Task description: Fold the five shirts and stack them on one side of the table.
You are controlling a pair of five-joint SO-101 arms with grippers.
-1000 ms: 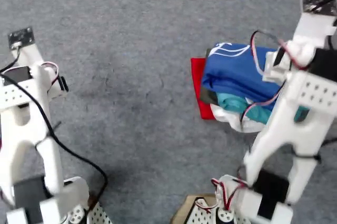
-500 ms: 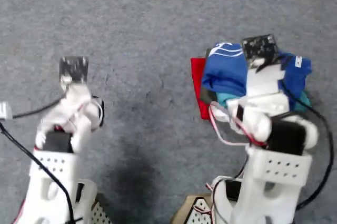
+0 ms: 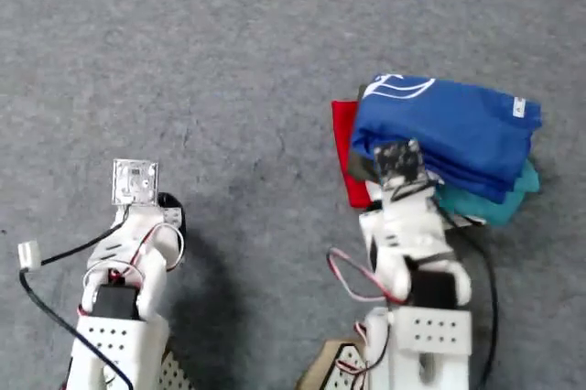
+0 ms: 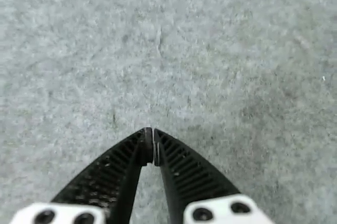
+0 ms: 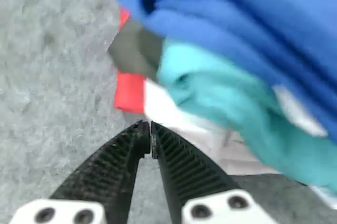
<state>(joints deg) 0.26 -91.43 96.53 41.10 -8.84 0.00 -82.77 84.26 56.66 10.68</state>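
- Our left tool (image 4: pixel 148 148), tips pressed together on nothing, hangs over the grey tabletop (image 4: pixel 221 45), well apart from the stack (image 3: pixel 439 147).
- The right tool (image 5: pixel 147 140), likewise closed and empty, sits just beside the stack's near edge.
- The stack lies on the tabletop's right side, with the blue shirt (image 3: pixel 453 124) on top and the red shirt (image 3: pixel 342 147) lowest.
- Between them we make out only edges of the teal shirt (image 5: pixel 221 98), white shirt (image 5: pixel 179 111) and grey shirt (image 5: pixel 134 50).

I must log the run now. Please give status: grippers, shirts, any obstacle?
Left gripper shut, empty, over the table. Right gripper shut, empty, beside shirt stack. Blue shirt on top. Nothing in the way.
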